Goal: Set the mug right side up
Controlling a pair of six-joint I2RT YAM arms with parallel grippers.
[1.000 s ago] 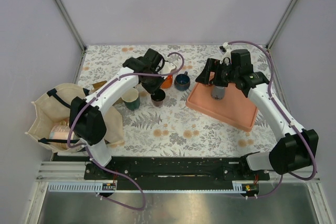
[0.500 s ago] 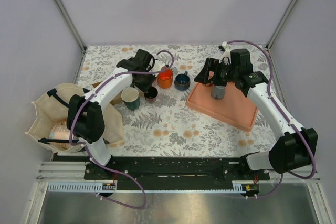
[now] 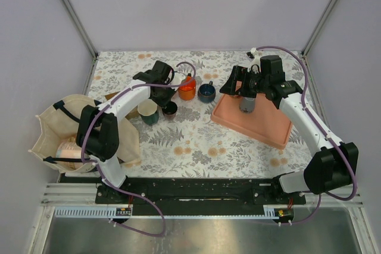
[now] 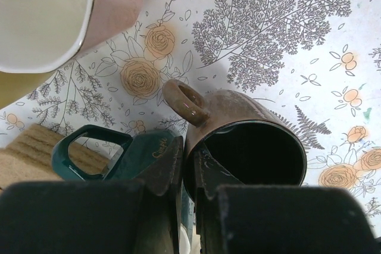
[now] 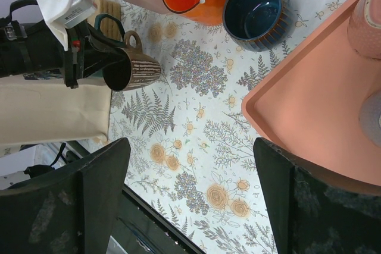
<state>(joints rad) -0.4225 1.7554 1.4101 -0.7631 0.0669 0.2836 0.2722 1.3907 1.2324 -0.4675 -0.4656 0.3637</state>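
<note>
Surface: a table (image 3: 196, 144) under a cloth printed with ferns and orange flowers.
Room: plain grey walls (image 3: 196, 4) on 3 sides, with metal posts at the back corners.
Left edge: a cream bag (image 3: 50, 129) with dark handles lies slumped there.
Right side: a pink tray (image 3: 265, 128) holds 1 grey cup (image 3: 246, 104) and 1 pink cup.
Mug: the brown mug (image 4: 250, 147) is near the table's middle, its dark mouth open to the top camera and its loop handle showing in the left wrist view.
Mug's tilt: from the right wrist view it seems tipped toward the gripper, and I cannot tell whether its base touches the cloth.
Neighbours: a green mug (image 3: 148, 111) sits just beside it on the left, an orange mug (image 3: 187, 90) and a blue mug (image 3: 206, 93) stand behind it, and a pale mug (image 4: 41, 16) is near the orange one.
Left gripper (image 4: 187, 162): the fingers (image 4: 164, 168) pinch the brown mug's rim, 1 inside the mouth and 1 outside beside the handle.
Right gripper (image 5: 190, 165): its fingers (image 5: 98, 197) are spread wide and hold nothing; it hangs above the tray's far left corner.
</note>
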